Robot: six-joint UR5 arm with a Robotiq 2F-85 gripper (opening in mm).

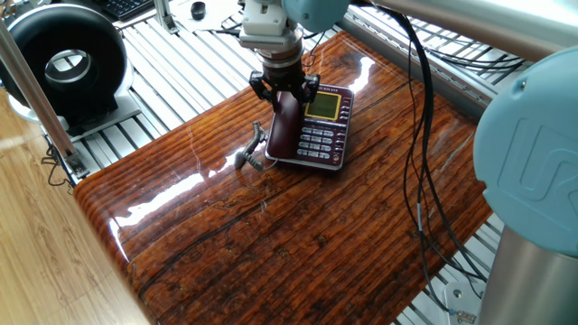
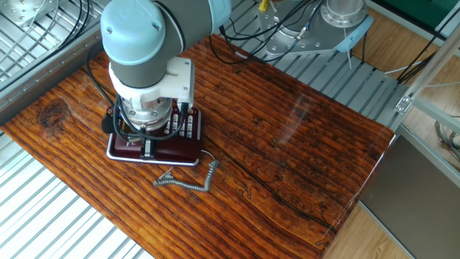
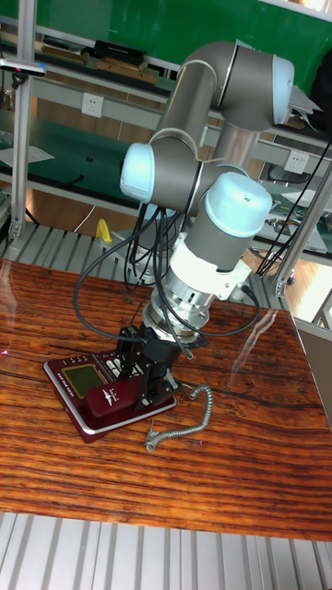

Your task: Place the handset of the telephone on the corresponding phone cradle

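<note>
The dark maroon telephone (image 1: 322,126) (image 3: 81,384) with its yellow-green screen lies at the table's far side. The handset (image 1: 284,128) (image 3: 114,398) lies flat along the phone's left side, covering the phone cradle, which is hidden under it. Its grey coiled cord (image 1: 252,151) (image 2: 188,184) (image 3: 184,415) trails onto the wood. My gripper (image 1: 285,90) (image 3: 144,361) is at the handset's far end, closed on it, fingers down to either side of it. In the other fixed view the arm covers most of the phone (image 2: 183,152).
A black round device (image 1: 68,63) stands off the table at the back left. Black cables (image 1: 420,181) hang across the right side of the table. The wooden tabletop (image 1: 271,235) ends at aluminium slats on several sides.
</note>
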